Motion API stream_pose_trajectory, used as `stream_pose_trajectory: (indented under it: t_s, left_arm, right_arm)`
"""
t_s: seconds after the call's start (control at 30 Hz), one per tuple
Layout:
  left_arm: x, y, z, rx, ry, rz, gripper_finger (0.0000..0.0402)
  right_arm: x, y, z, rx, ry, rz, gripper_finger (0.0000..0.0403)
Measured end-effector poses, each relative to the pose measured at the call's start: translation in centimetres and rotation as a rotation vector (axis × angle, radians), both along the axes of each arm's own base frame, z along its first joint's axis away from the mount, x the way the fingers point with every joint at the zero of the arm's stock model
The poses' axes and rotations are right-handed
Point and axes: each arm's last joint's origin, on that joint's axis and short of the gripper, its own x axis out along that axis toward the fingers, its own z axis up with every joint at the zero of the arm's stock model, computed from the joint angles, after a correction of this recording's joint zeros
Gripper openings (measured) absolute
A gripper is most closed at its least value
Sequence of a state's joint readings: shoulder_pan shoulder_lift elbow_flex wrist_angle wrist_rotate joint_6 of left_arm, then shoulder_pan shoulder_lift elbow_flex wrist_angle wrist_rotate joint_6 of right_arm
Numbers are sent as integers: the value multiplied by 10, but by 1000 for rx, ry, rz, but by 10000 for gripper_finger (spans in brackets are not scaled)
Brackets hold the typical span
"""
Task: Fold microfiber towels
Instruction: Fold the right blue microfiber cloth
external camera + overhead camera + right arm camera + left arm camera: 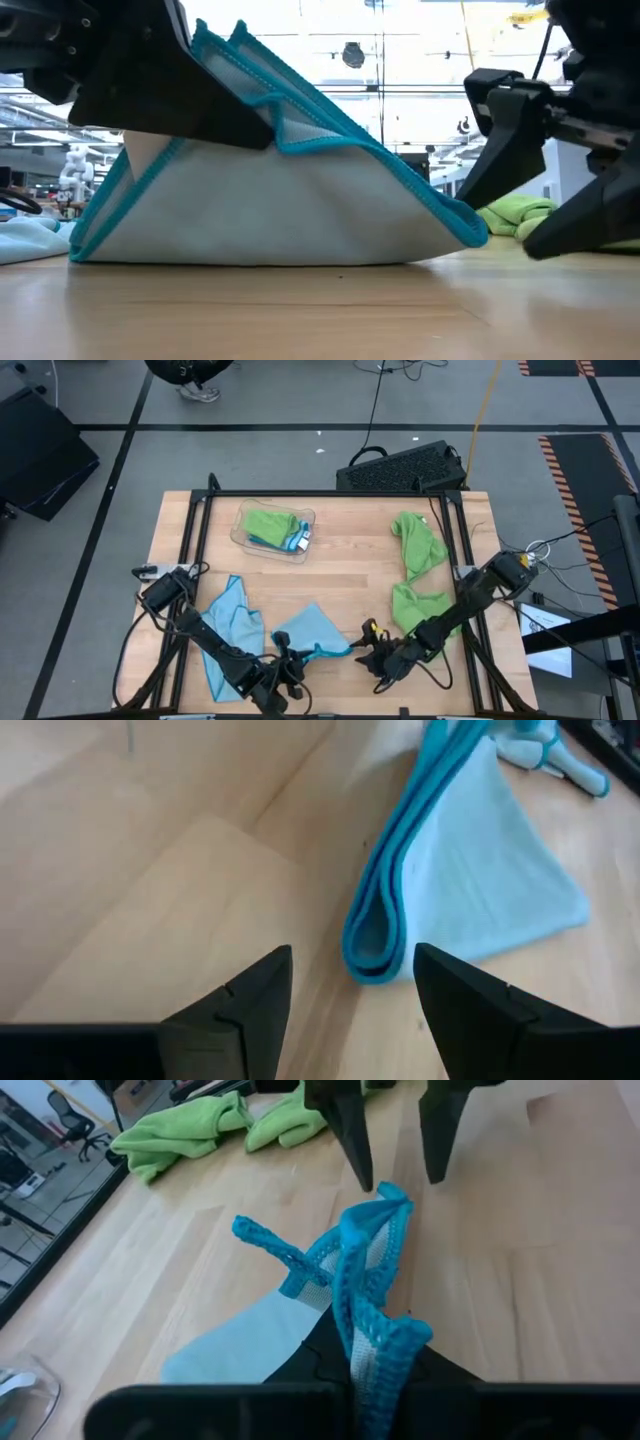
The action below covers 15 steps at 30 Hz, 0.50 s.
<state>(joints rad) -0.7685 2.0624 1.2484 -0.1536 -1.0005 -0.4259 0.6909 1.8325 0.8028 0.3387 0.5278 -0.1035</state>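
A light blue towel [308, 630] with teal stitching lies folded near the table's front edge, and it fills the low view [280, 210]. My left gripper [291, 661] is shut on its raised edges. My right gripper [350, 952] is open just right of it. Its fingers stand on either side of the towel's folded right corner [372, 948] without touching. A second blue towel [228, 622] lies flat to the left. Two lime green towels [416, 543] [418, 606] lie crumpled at the right. My left gripper pinches several bunched layers of the towel's teal-stitched edges [372, 1342] between its two fingers. It comes slanting down from the table's near left. The held edges [262, 112] are raised, and the towel slopes down from them like a tent, its lower fold [250, 258] on the table.
A clear plastic tray [240, 538] at the far middle holds a green and a blue towel. A black frame rail [190, 530] runs along the table's left side, with another at the right. Bare wood lies between the tray and the held towel.
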Motion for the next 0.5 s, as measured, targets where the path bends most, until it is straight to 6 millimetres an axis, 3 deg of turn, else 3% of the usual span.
stream_pose_trajectory:
  t_s: [0.3, 0.5]
  left_arm:
    - [0, 0, 1, 7, -16, 12, 9]
    - [0, 0, 1, 27, -9, 3, 7]
  right_arm:
    - [9, -1, -14, -53, -51, -15, 187]
    - [10, -1, -13, -37, -83, -45, 108]
